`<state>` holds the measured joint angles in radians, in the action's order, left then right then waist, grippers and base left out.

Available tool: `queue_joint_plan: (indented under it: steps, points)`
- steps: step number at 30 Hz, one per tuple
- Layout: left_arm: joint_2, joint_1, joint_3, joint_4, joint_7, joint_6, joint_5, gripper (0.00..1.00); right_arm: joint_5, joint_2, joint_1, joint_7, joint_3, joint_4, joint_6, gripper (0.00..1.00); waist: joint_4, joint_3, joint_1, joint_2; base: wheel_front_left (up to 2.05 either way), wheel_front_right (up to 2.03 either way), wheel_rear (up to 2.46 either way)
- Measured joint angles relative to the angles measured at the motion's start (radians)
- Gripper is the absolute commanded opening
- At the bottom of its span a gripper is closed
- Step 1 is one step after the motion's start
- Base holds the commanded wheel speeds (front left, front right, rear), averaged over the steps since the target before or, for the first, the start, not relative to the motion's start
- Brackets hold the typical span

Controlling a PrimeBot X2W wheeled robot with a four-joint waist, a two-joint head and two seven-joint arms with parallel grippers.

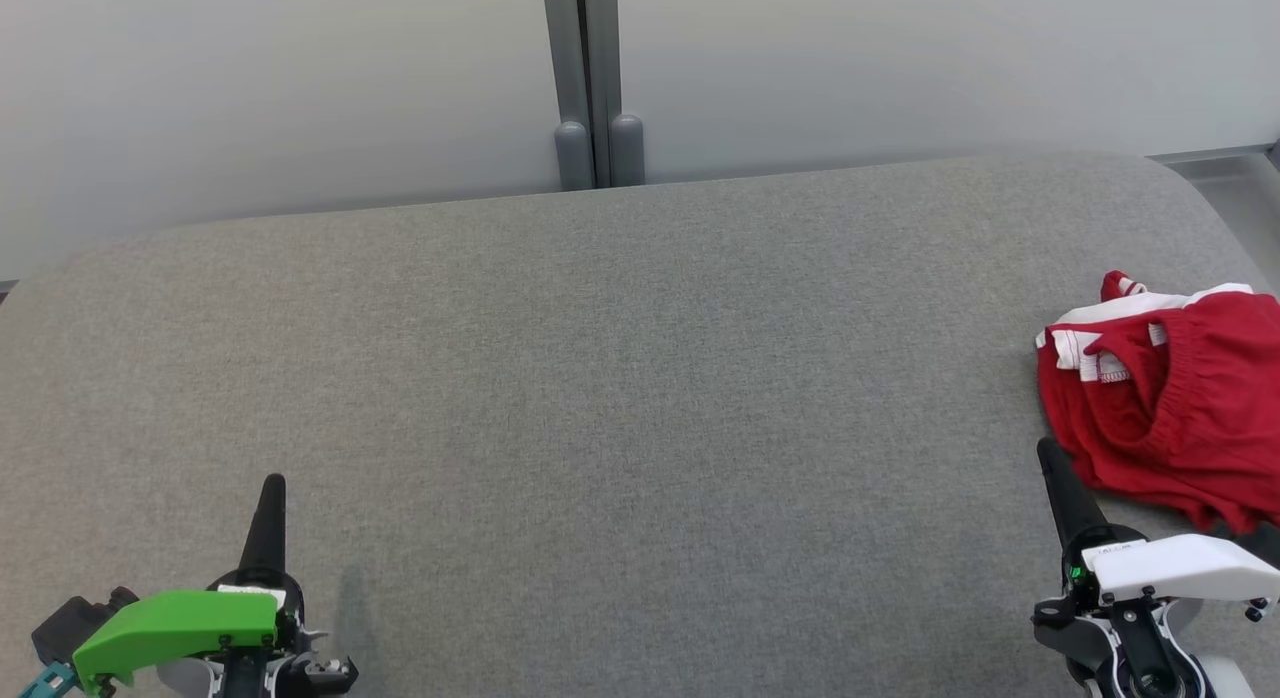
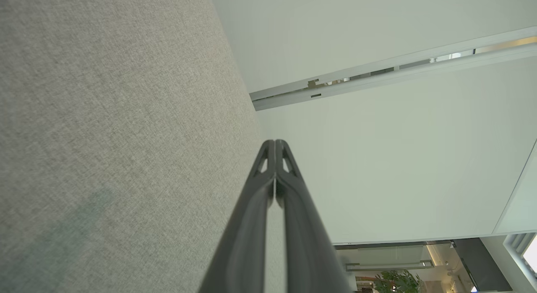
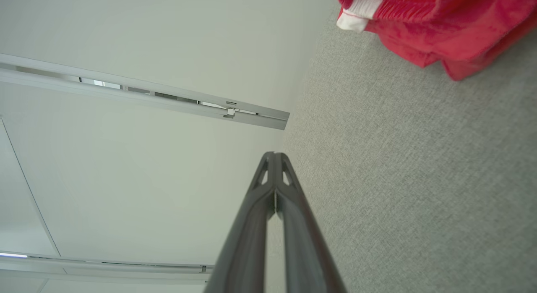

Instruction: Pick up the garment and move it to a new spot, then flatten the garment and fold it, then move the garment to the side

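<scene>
The garment [image 1: 1170,408], red with white trim, is lying bunched at the far right of the grey fabric-covered counter [image 1: 620,378]. It is running past the right edge of the head view, so its long axis is not showing fully.

The right gripper [image 1: 1046,448] is sitting just beside the heap's near left corner, its 2 fingers pressed together and holding nothing. The garment is lying ahead of it and to its right; in the right wrist view it is showing at the upper right corner, off the line of the fingers. The left gripper [image 1: 273,483] is resting well apart at the lower left, likewise pinched closed and empty, with a wide stretch of bare cloth between it and the garment. The right arm is plainly the nearer one.

The heap is looking rumpled, waistband gaping, rather than squared. Lying at the side like this, it is fitting either a pile waiting to be lifted or a loose bundle already set aside.

The counter is looking soft and matte, with rounded far corners. Behind it, pale wall panels [image 1: 300,88] are meeting at a grey post [image 1: 595,78]
</scene>
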<state>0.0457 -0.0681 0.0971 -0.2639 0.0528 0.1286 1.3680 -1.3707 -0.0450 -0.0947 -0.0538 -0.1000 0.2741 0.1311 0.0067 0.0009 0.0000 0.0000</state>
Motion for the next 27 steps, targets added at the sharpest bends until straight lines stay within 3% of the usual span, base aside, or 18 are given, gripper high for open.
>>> queue_joint_plan:
  steps: [27]
  points:
    - [0.001, -0.026, 0.013, 0.015, 0.052, 0.000, 0.204, 0.00, -0.201, -0.002, -0.008, -0.052, -0.011, -0.024, 0.000, 0.00, -0.006, 0.002, 0.0000, 0.0000, 0.00, 0.00, 0.00]
